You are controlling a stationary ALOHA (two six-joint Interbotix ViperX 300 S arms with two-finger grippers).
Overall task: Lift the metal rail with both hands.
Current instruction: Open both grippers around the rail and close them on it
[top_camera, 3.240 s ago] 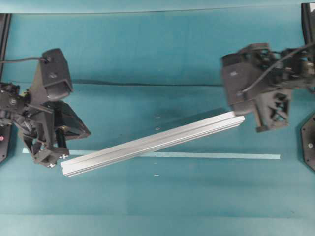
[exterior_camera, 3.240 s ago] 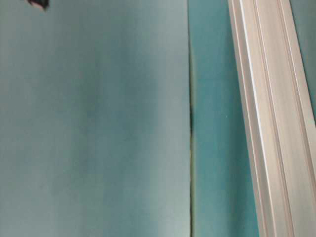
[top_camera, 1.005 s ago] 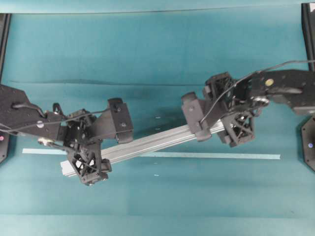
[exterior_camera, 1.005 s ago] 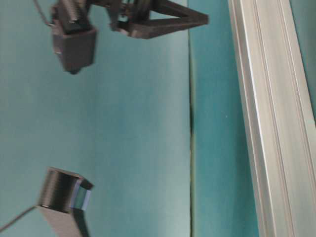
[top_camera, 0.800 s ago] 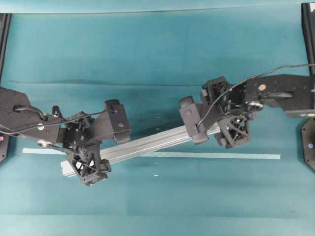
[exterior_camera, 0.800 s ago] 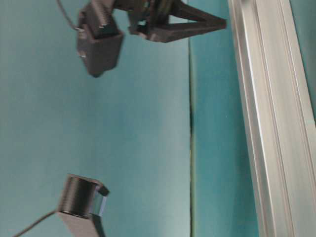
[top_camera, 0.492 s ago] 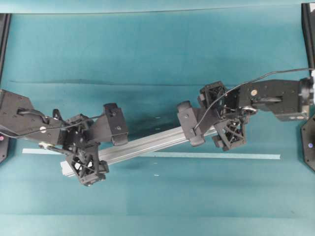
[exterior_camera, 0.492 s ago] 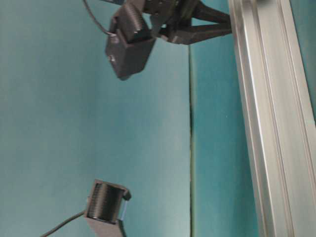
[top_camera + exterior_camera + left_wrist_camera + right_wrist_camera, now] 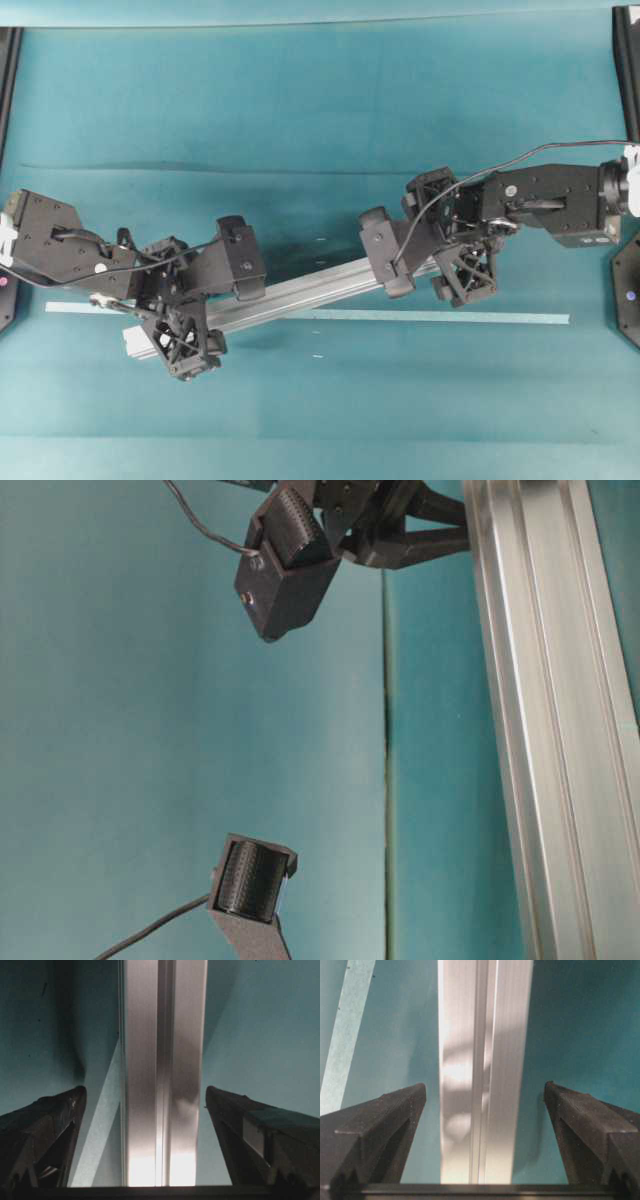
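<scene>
— Both arms have dropped in from the frame edges since three seconds back and now straddle the bar. See the left gripper [image 9: 162, 1110]? Jaws spread wide, one finger [image 9: 42, 1125] each side of the metal rail [image 9: 310, 288], clear teal showing in both gaps.

— Same for the right gripper [image 9: 482, 1110]: released, fingers well off the metal. Neither one grips anything yet.

— The rail lies on the table [image 9: 320, 100], running from lower left of the overhead frame up toward centre right, crossing the pale tape strip [image 9: 480, 318].

— To do this well, I'd say both claws should close squarely on the side faces, centred, and together. If one clamps or rises first, the long bar will likely tilt or twist out.

— Any bins or trays about?

— None that I can see; nothing holds anything here.
</scene>
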